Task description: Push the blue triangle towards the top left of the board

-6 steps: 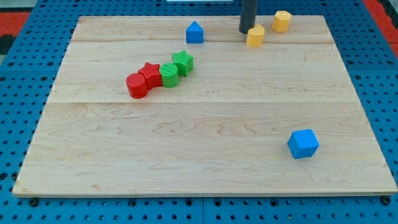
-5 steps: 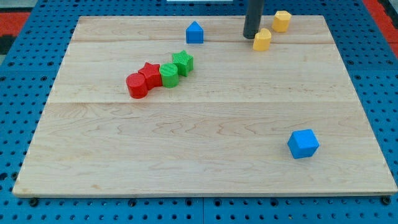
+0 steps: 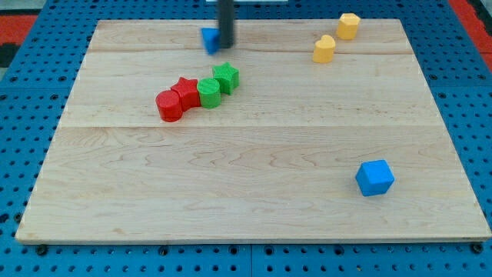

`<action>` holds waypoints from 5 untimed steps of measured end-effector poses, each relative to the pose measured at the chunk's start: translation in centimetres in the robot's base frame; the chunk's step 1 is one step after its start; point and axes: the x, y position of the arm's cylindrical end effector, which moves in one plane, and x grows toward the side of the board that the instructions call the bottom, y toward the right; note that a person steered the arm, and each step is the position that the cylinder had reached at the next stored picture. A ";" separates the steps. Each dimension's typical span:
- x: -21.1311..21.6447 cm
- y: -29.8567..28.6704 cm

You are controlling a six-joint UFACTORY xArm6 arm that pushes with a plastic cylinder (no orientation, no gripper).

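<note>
My tip [image 3: 226, 46], a bare rod with nothing to open or hold, had swung from beside the yellow blocks [image 3: 324, 48] at its far right to press against the blue triangle [image 3: 209, 40], which sat touching its left and had begun sliding toward the board's [image 3: 254, 208] top left.

The rod stands upright at the far edge of the board, left of centre; my tip [image 3: 226, 46] rests on the surface; the rod appears motion-blurred.
</note>
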 end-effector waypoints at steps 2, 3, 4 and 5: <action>-1.0 -5.5; -1.1 -7.5; -1.2 -4.0; -3.2 -2.2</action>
